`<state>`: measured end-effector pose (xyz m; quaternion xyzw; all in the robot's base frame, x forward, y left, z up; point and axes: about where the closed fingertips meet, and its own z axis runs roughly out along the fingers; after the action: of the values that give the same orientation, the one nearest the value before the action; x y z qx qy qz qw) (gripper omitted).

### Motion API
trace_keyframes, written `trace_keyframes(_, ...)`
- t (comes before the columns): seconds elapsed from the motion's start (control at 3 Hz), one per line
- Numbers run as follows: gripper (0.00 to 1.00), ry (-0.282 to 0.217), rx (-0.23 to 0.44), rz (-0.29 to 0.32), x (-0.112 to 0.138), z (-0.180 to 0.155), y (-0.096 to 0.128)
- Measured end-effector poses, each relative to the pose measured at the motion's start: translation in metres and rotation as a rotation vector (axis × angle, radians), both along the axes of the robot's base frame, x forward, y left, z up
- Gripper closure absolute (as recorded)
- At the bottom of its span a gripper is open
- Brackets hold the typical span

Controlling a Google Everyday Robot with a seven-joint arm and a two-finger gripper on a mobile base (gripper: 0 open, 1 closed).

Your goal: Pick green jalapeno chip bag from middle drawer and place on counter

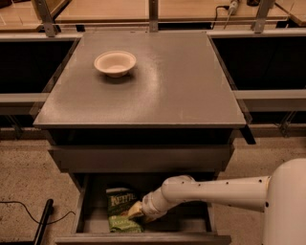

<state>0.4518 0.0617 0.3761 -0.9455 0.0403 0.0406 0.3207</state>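
The green jalapeno chip bag (120,209) lies in the left part of the open middle drawer (198,221), below the cabinet. My gripper (135,211) reaches into the drawer from the right on a white arm and sits at the bag's right edge, touching it. The counter (158,83) is the big dark-grey cabinet top above.
A cream bowl (114,63) stands on the counter's back left. A closed drawer front (141,159) sits just above the open drawer. Pale wooden tables (186,8) lie behind. A black cable and a dark bar (42,221) lie on the floor at left.
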Motion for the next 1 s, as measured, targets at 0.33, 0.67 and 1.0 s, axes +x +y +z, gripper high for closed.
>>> trace_keyframes(0.33,0.8,0.015,0.005,0.004,-0.001,-0.005,0.003)
trace_keyframes(0.67,1.0,0.014,0.05,-0.006,-0.001,0.001,0.002)
trace_keyframes(1.0,1.0,-0.024,0.127,0.0,-0.005,0.027,0.003)
